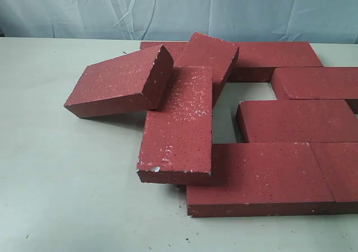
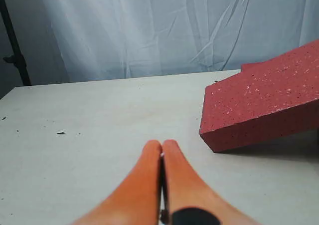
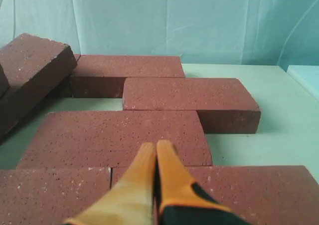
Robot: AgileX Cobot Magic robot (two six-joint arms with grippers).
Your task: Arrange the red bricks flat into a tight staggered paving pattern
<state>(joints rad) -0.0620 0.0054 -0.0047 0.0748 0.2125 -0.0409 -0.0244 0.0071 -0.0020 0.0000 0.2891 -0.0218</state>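
Red bricks (image 1: 263, 176): several flat at the right of the table (image 1: 67, 179); three tilted, overlapping, at the left.
Left gripper (image 2: 162, 146): jaws pressed together, empty, over bare table.
Right gripper (image 3: 156, 147): jaws pressed together, empty, above the flat bricks.

Rear red bricks (image 1: 274, 55) partly hidden, maybe two

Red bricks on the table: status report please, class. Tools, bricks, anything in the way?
Left tool shut, empty. Right tool shut, empty. Dark-red speckled rectangular bricks: right ones flat, gaps open; three left bricks tilted, overlapping. Nothing else blocking.
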